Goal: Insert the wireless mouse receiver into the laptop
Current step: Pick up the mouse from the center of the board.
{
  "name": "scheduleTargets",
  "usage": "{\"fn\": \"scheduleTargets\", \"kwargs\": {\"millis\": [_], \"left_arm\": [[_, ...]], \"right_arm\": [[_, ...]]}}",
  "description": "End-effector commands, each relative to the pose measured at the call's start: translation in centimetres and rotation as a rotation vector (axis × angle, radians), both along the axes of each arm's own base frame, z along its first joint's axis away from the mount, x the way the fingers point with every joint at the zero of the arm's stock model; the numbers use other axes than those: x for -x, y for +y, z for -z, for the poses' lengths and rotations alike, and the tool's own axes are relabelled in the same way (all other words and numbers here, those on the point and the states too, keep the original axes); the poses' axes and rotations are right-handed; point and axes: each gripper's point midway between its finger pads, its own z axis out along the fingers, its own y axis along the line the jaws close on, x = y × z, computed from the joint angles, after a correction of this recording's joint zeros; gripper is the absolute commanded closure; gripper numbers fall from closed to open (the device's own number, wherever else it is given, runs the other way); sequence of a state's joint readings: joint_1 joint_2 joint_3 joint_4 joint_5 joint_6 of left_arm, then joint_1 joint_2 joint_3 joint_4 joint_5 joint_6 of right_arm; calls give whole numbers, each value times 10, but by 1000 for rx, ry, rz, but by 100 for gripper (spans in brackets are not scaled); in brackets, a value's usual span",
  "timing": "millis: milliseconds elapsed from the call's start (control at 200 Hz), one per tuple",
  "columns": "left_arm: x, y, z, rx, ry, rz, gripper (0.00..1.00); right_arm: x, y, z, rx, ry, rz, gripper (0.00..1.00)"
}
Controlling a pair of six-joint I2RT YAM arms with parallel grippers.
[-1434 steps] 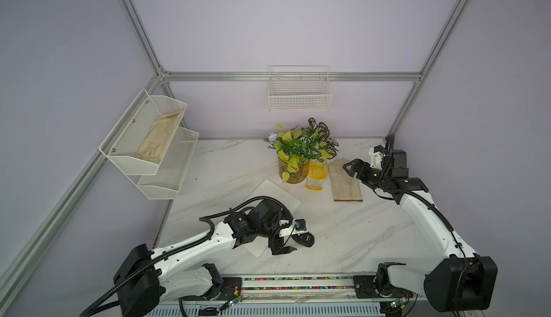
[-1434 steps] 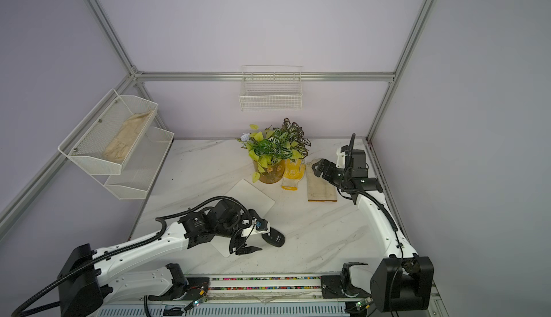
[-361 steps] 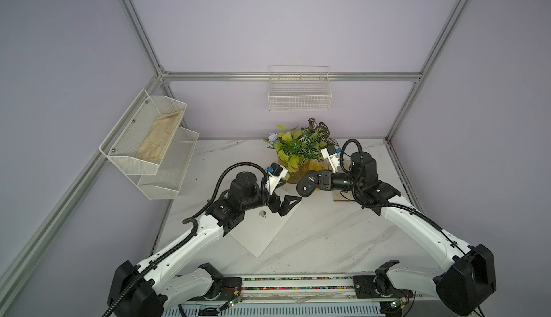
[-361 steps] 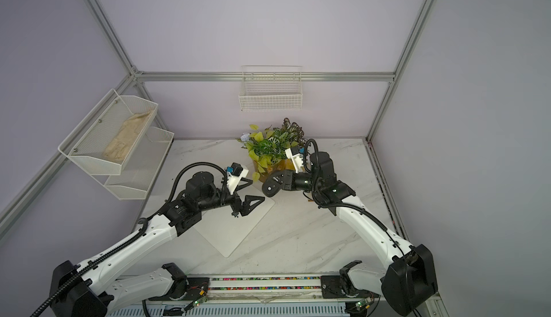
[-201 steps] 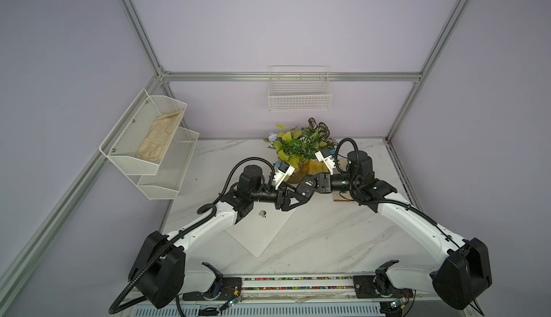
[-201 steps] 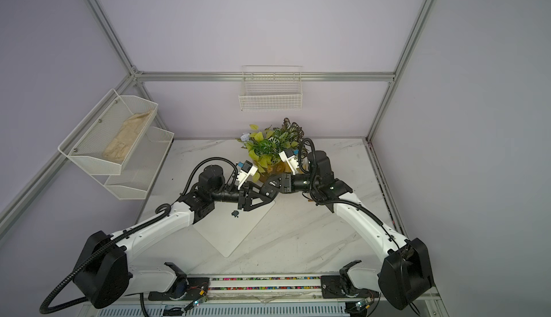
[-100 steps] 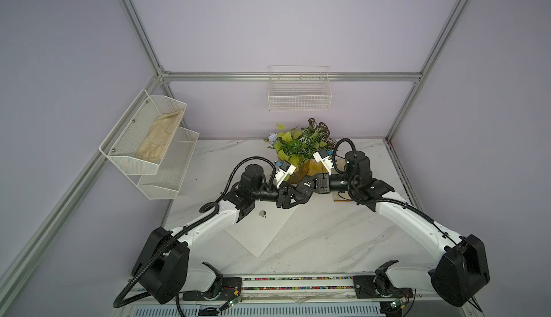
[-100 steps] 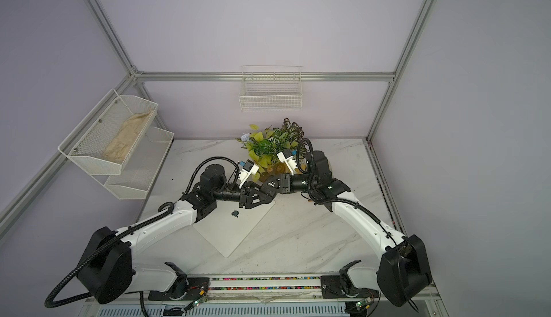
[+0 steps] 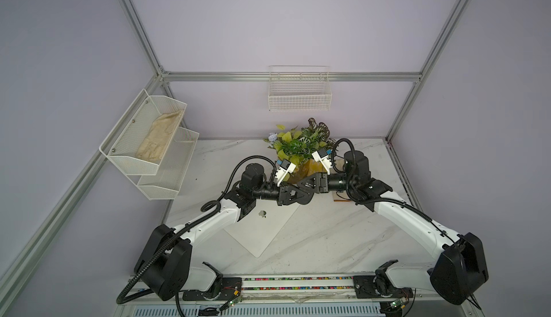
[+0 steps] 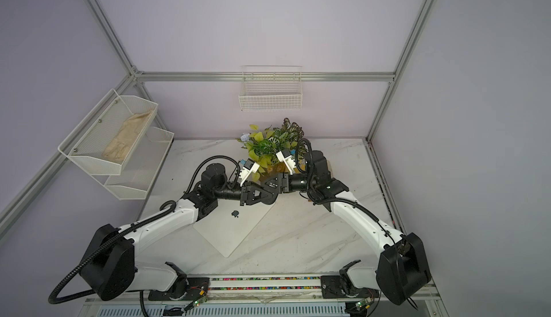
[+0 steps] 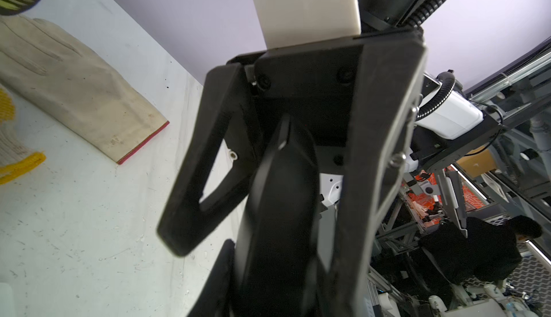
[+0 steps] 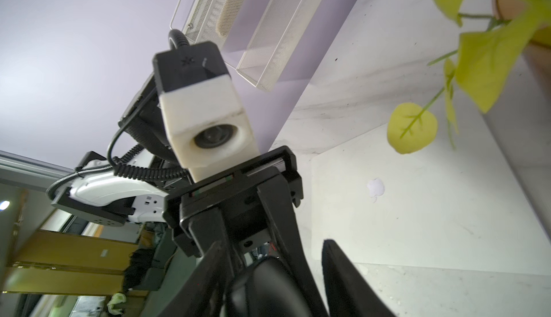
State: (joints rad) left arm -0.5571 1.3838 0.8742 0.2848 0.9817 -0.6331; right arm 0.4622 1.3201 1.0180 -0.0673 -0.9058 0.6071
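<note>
Left pincer [image 9: 303, 196] and right pincer [image 11: 268, 256] meet nose to nose in the air above the far corner of the laptop [image 9: 262, 232]. The left is clamped on the black mouse [image 11: 283, 199] and the right stands open around it; the receiver is nowhere visible, and is probably stowed in the mouse. Laptop lies shut and flat on the bench [image 9: 328, 241], below the pincers and toward the robot's base, long axis diagonal — the left arm crosses over it and is the nearer. Marble bench offers free room on the right arm's side — the plant [image 9: 298, 145] crowds close behind the pincers, and the side ports are too small to make out.
</note>
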Motion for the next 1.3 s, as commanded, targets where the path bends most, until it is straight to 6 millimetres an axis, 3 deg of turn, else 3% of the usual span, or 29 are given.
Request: {"fn": "scheduleTargets", "kwargs": {"millis": [0, 200, 420, 580, 745, 1020, 1290], "left_arm": [[-10, -4, -25, 49, -87, -21, 84], [-18, -2, -26, 61, -82, -78, 98], [-29, 6, -41, 140, -56, -209, 99], [-38, 28, -51, 196, -42, -424, 96], [-43, 51, -60, 277, -4, -628, 97], [-28, 32, -58, 276, -8, -599, 98], [-21, 19, -50, 270, 2, -543, 97]], "right_arm": [[-6, -2, -26, -28, -70, 51, 37], [-16, -13, -46, -34, -104, 164, 23], [-18, -45, -64, -57, -107, 359, 21], [-13, -63, -51, -71, -45, 464, 21], [-3, -62, -32, -136, 29, 445, 21], [1, -59, -24, -284, 112, 425, 18], [-7, -63, -36, -317, 73, 467, 11]]}}
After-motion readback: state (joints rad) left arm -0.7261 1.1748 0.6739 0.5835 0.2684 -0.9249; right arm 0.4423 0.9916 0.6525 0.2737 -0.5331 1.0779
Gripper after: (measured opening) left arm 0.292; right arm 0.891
